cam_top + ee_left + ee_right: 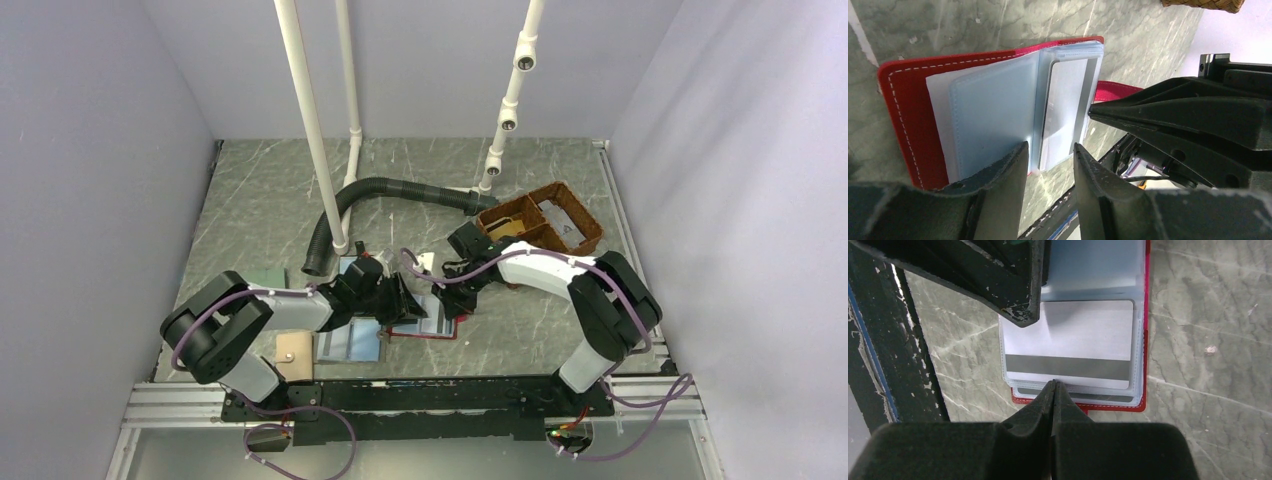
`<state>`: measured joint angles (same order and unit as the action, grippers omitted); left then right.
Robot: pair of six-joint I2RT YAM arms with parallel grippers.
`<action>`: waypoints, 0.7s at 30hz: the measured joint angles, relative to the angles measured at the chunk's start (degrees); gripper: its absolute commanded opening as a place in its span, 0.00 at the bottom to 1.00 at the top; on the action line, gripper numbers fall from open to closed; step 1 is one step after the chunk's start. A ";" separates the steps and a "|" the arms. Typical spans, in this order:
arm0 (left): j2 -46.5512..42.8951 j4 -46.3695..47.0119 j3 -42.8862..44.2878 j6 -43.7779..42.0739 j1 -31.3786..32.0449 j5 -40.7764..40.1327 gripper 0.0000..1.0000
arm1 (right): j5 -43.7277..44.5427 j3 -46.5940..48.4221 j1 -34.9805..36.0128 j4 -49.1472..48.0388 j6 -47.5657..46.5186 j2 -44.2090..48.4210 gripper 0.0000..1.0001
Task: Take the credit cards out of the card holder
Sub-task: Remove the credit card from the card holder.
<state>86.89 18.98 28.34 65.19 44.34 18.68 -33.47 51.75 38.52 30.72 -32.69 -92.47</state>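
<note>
With my left gripper (1049, 147), fingers spread, I steady the open card holder (903, 110) on the table (1198, 340), so my right gripper (1054, 383), tips pressed together at the credit card (1073, 335) edge, can pull it.

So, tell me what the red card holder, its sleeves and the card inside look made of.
Card holder cover: red, matte, white stitching along the edge, so probably leather or imitation. Inner sleeves: clear, slightly glossy soft plastic; contents show through. Card: likely rigid plastic, pale silvery face, grey stripe.
</note>
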 measured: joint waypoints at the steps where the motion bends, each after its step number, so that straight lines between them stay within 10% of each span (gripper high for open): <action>1: 0.24 0.02 0.11 -0.02 0.00 0.13 0.45 | 0.13 0.09 0.04 0.00 0.28 -0.52 0.00; 14: 4.09 0.92 1.75 0.26 -0.33 2.69 0.41 | 0.55 5.16 0.70 3.28 4.26 -5.05 0.00; 21: 4.74 0.37 1.46 0.55 -0.79 2.62 0.01 | 0.15 7.43 0.63 5.55 6.47 -7.06 0.00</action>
<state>91.64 19.35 29.80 65.73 43.55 21.30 -33.32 59.18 39.16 36.27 -26.22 -99.53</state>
